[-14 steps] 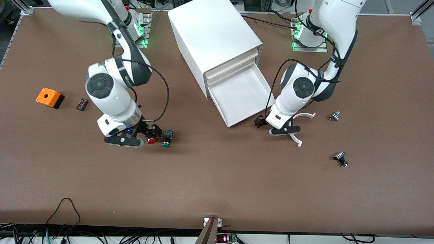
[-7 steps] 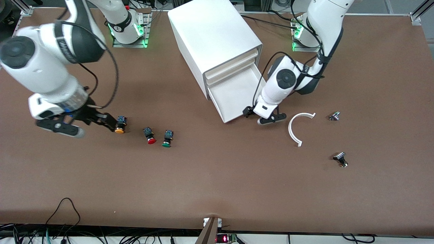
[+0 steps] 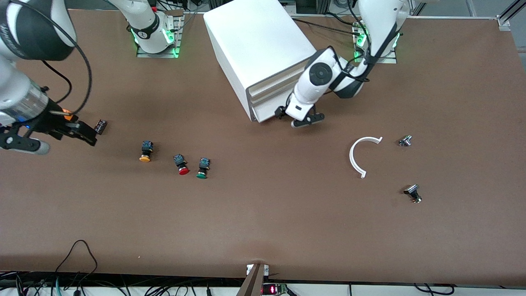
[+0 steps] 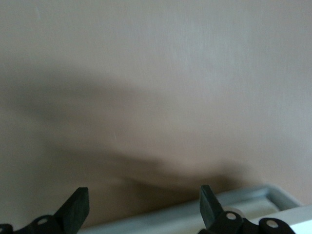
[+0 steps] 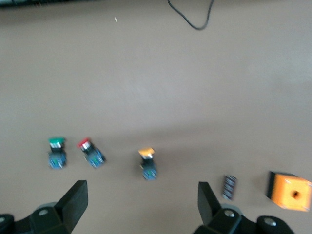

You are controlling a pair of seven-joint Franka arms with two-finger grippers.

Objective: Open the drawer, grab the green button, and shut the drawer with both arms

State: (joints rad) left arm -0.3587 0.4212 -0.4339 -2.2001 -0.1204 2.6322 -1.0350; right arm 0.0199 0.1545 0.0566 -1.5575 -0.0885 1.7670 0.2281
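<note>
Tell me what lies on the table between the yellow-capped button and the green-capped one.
Only the red-capped button lies between the yellow-capped button and the green-capped button, closer to the green one. Both the front view and the right wrist view show it.

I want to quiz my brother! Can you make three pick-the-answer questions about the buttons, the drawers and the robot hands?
1. Where is the green button?
A) on the table beside the red button
B) in a drawer
C) in a gripper

2. How many capped buttons lie in the row?
A) one
B) three
C) five

3. The lowest drawer is:
A) pulled right out
B) missing
C) almost pushed in

Answers: 1 A, it lies on the brown table. 2 B, yellow button, red, green. 3 C, its front still sticks out a little, the open left gripper beside it; the open right gripper holds nothing.
</note>
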